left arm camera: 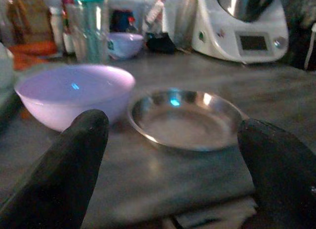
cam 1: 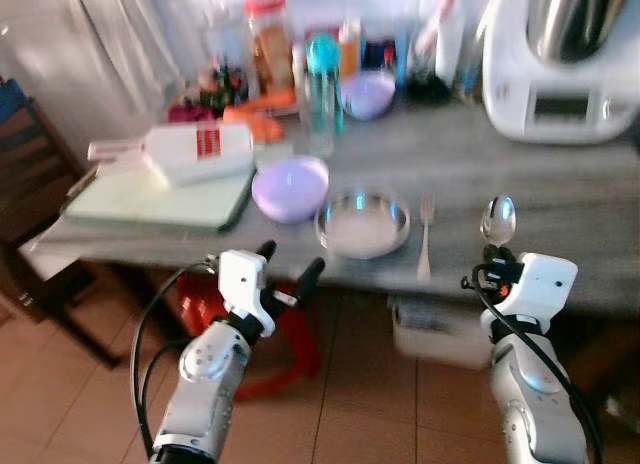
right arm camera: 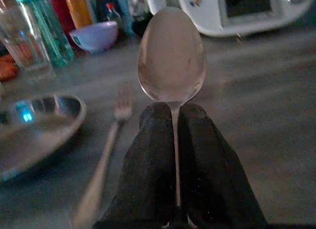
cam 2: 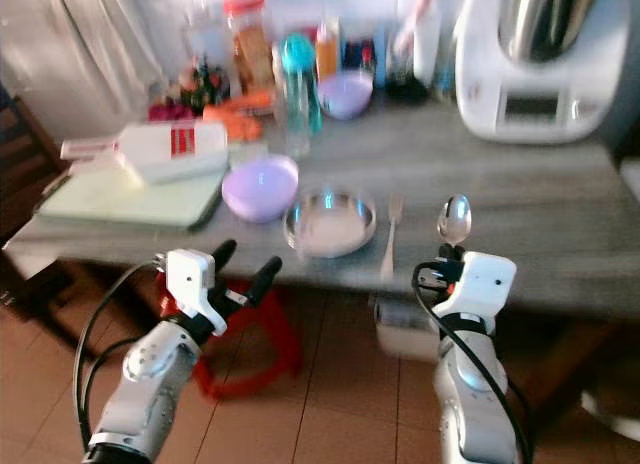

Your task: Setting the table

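My right gripper [right arm camera: 175, 135] pinches the spoon [right arm camera: 171, 56] by its thin handle, bowl upward, over the counter's [cam 1: 560, 184] front edge right of the fork [cam 1: 425, 234]. It looks light, stiff, slippery; a mid-handle hold suits it. Bare counter lies rightward. My left gripper [cam 1: 290, 267] hangs spread, empty, before the steel plate [cam 1: 363, 222].

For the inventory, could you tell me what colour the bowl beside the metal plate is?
Light purple bowl, clearest in the left eye view.
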`<state>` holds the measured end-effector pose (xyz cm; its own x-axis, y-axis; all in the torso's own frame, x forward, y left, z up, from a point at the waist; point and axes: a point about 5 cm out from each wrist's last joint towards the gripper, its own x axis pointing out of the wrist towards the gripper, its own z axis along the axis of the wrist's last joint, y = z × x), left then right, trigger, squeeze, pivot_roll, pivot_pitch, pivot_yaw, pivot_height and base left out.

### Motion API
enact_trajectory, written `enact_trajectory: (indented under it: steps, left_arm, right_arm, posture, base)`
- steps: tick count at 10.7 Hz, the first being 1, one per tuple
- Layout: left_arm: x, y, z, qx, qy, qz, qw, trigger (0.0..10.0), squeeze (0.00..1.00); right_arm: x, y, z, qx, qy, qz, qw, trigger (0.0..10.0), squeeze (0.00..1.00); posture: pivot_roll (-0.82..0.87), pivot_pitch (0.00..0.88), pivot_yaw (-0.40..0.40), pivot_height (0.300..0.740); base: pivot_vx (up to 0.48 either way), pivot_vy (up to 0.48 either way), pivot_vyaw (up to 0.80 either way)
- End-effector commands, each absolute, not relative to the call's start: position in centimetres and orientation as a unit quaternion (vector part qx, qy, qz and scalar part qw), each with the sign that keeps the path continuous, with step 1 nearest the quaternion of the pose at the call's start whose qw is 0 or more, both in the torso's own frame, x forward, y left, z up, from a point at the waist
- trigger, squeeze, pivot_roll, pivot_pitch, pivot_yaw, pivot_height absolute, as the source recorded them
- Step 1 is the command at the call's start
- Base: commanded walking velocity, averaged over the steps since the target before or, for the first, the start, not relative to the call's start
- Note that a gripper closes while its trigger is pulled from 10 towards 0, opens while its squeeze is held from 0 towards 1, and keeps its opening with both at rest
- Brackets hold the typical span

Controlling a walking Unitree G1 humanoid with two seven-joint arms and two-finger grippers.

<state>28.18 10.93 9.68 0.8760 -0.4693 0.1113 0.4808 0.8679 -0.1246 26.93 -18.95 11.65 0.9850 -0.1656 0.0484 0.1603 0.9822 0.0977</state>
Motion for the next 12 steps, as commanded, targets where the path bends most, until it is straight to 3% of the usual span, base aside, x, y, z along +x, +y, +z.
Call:
enact_trajectory:
  steps: [1,5,12]
  left_arm:
    - [28.2,12.0,9.5,-0.065,-0.032,-0.236,0.969,10.0,0.00]
    - [27.8,12.0,9.4,-0.065,-0.029,-0.244,0.967,10.0,0.00]
    - [24.9,12.7,8.4,-0.006,0.013,-0.412,0.911,10.0,0.00]
  right_arm:
    - [27.0,-18.0,12.0,0.055,-0.036,-0.070,0.995,10.0,0.00]
    - [27.1,-18.0,12.0,0.052,-0.036,-0.069,0.996,10.0,0.00]
    - [27.4,-18.4,11.5,0.051,-0.009,-0.070,0.996,10.0,0.00]
  posture:
    - [0.03,0.009,0.097,0.740]
    - [0.03,0.011,0.093,0.740]
    - [0.03,0.023,0.089,0.740]
  base:
    - [0.409,0.000,-0.55]
    - [0.160,0.000,0.00]
    - [0.000,0.000,0.00]
